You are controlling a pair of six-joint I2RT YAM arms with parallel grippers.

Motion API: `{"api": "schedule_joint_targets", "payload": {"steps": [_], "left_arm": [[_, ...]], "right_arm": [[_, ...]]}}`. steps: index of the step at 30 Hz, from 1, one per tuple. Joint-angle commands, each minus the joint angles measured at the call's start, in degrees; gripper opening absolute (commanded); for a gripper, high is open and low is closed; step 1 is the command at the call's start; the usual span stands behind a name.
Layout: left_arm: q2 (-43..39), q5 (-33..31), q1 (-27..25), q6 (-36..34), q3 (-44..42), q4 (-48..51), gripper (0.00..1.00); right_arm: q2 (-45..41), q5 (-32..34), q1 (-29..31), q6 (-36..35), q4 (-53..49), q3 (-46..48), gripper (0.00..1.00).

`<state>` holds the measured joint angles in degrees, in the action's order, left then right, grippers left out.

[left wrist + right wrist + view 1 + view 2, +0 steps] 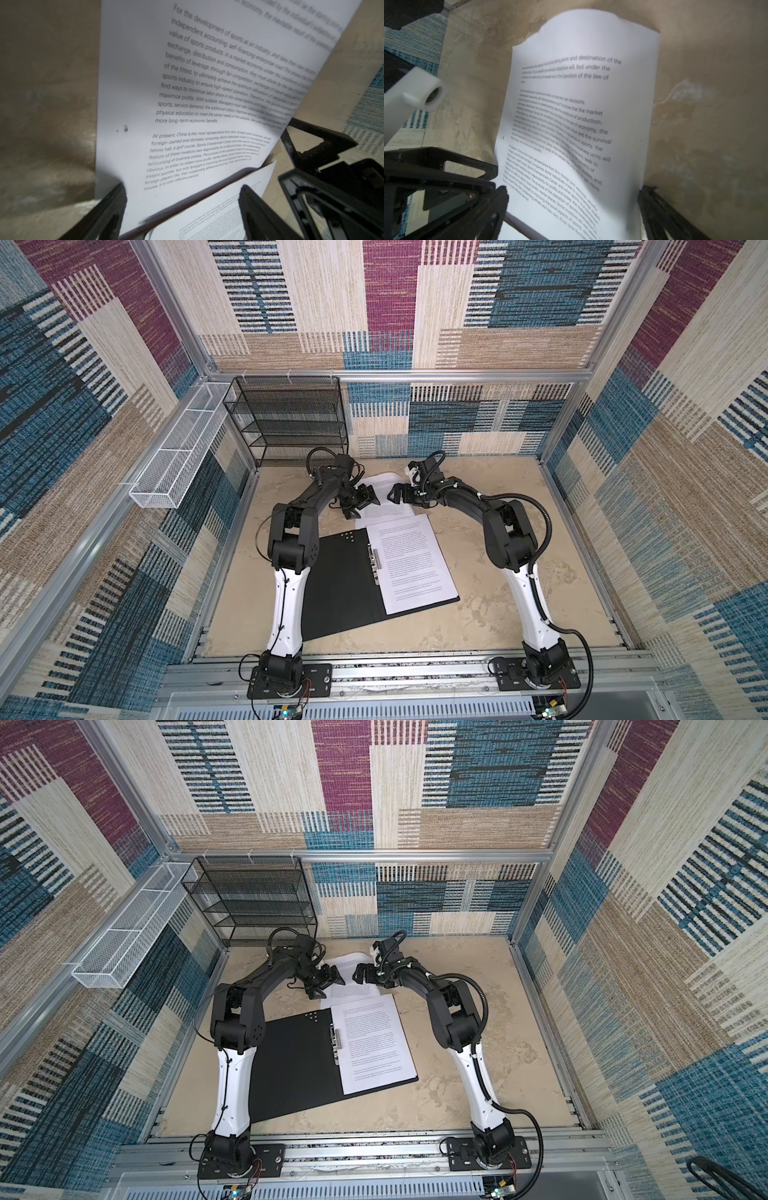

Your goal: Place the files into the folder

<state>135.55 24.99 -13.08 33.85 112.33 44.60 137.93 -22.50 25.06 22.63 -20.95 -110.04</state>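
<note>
- The step in hand looks like fetching the second page. One printed sheet (409,564) already lies on the right half of the open folder (340,585), beside its metal spine clip (375,562), at the centre of both top views.
- The loose sheet (384,509) lies on the table (498,593) just above the folder in the frame. Its near end reaches over the folder's top edge.
- The left hand (365,508) and the right hand (394,493) flank that sheet, one at each long side. Both are spread wide and pinch nothing.
- The next move probably calls for getting a fingertip under an edge of thin paper, or sliding the sheet, then laying it square on the first one. The two hands are close together and would need to keep clear of each other.
- I cannot tell whether any finger (112,209) touches the paper. The top views are too small, and the wrist views leave the tips' height unclear.
- The curled far end (571,22) of the loose sheet rises off the table. Whether it is creased is unclear.
- The left arm (291,539) hides the folder's lower left corner.
- Red on the black folder shows only as a thin edge.
- Whether either page is a single sheet or several cannot be made out.
</note>
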Motion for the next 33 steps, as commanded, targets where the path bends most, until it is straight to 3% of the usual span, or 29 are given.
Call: {"api": "schedule_joint_targets", "payload": {"steps": [1,11,18,23,33], "left_arm": [[2.3,-3.4,-0.1,-0.6,-0.6,3.8,0.86],[3.5,-3.6,0.2,0.4,0.0,3.9,0.85],[3.7,-3.8,0.3,0.4,0.6,4.2,0.85],[4.2,-3.7,0.3,0.4,1.0,4.4,0.85],[4.4,-3.7,0.3,0.4,0.2,4.4,0.85]], "right_arm": [[0.3,-5.5,0.2,2.2,-4.2,1.1,1.0],[-4.3,-12.3,-0.5,1.6,-0.7,7.0,1.0],[-7.4,-19.6,-4.3,3.3,7.0,13.4,1.0],[-3.7,-24.0,-4.2,1.9,7.1,9.0,1.0],[-0.8,-21.7,-3.4,1.7,4.5,4.8,1.0]]}}
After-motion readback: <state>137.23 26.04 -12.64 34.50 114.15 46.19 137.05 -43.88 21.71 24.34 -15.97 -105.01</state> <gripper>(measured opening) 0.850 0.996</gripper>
